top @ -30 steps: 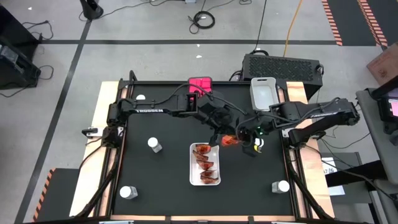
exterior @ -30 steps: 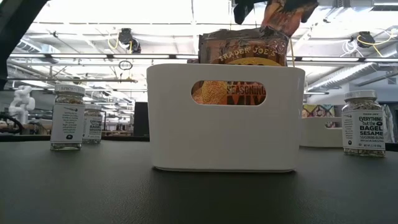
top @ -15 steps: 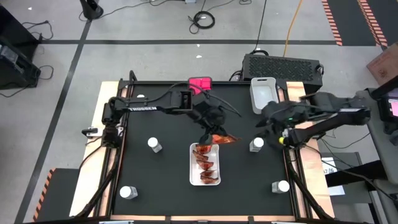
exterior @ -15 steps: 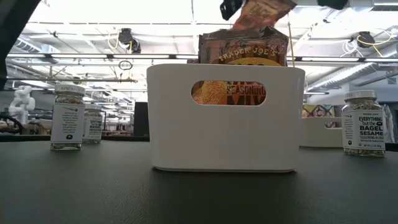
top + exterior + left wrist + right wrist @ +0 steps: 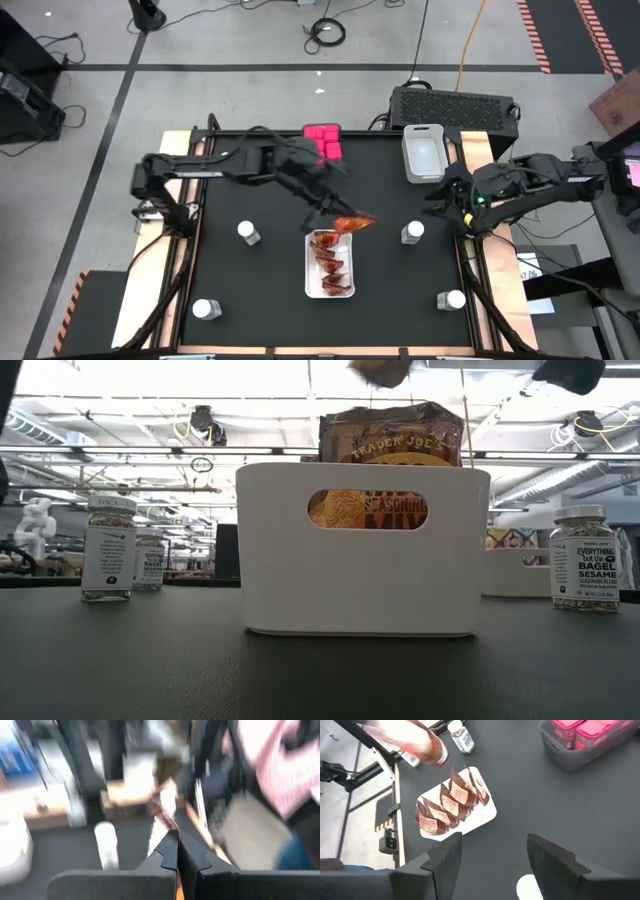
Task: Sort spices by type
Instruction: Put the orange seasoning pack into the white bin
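My left gripper (image 5: 335, 212) hangs over the far end of the white tray (image 5: 312, 288), shut on a crinkly red-orange packet (image 5: 354, 222). Several more such packets (image 5: 330, 262) stand in a row in the tray. Pink cube boxes (image 5: 323, 140) sit in a bin at the far edge. Clear white-capped jars stand on the table: one left of the tray (image 5: 247, 232), one right of it (image 5: 412, 232), and two near the front corners. My right gripper (image 5: 438, 205) is open beyond the right-hand jar, touching nothing; its wrist view shows the gripper (image 5: 492, 862) with spread fingers. My left gripper pinches the packet between its two shut fingers; in the left wrist view the packet (image 5: 162, 817) shows edge-on, sticking out past the fingertips (image 5: 170, 847). The packet's held end (image 5: 343, 218) is next to the fingers. The packet is lifted clear above the tray's far end.
A pale rectangular bin (image 5: 424, 152) sits at the far right of the table. The low view shows the white tray (image 5: 365, 575) in front, with jars to its left (image 5: 108, 548) and right (image 5: 583, 558). The black mat between the jars is bare except for the white tray.
My right gripper has left the packet and drawn back toward the table's right edge. My left gripper has kept the packet and carried it a little toward the left, to the tray's far end, while its arm has swung out leftward.
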